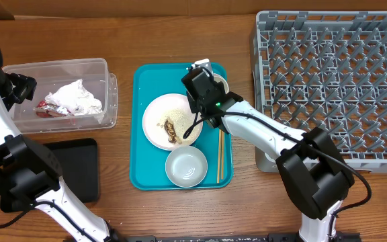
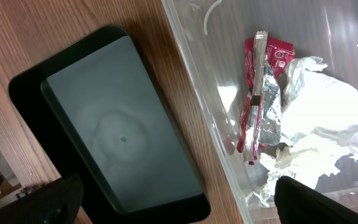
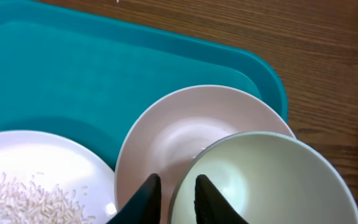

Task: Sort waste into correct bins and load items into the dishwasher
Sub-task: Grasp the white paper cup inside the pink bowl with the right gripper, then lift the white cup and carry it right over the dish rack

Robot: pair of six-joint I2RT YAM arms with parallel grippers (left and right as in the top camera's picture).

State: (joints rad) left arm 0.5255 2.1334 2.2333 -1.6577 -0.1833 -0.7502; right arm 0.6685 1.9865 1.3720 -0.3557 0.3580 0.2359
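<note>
Crockery crowds the teal serving tray [image 1: 148, 84] in the overhead view. The round plate [image 1: 166, 121], strewn with rice and brown scraps, lies at the tray's middle. The light grey bowl [image 1: 186, 166] sits at its near edge and the chopsticks [image 1: 220, 156] lie along its right side. The right gripper [image 1: 205, 87] hangs over the tray's far right corner and hides most of what stands there. The dish rack [image 1: 334, 81] stands right of the tray, the clear tub [image 1: 109, 101] with crumpled napkins [image 1: 76, 97] to its left, and the black tray [image 1: 72, 165] to its near left.

From the left wrist, well left of the teal tray, the left gripper [image 2: 176, 202] is spread wide and holds nothing. Below it, a red wrapper [image 2: 260, 93] lies against the napkins in the tub.

From the right wrist, at that far right corner, the small white cup [image 3: 272, 180] sits nested in the pink bowl [image 3: 185, 134]. The fingers [image 3: 148, 196] stand close together astride the cup's rim, one inside the cup and one outside it in the bowl. The tips are still apart, so they do not yet pinch the wall.

The cup looks rigid, light and smooth, so probably slippery. Its thin rim seems the only hold, best taken deep on the wall. A one-sided pinch may let it tilt, and the bowl under it could shift.
</note>
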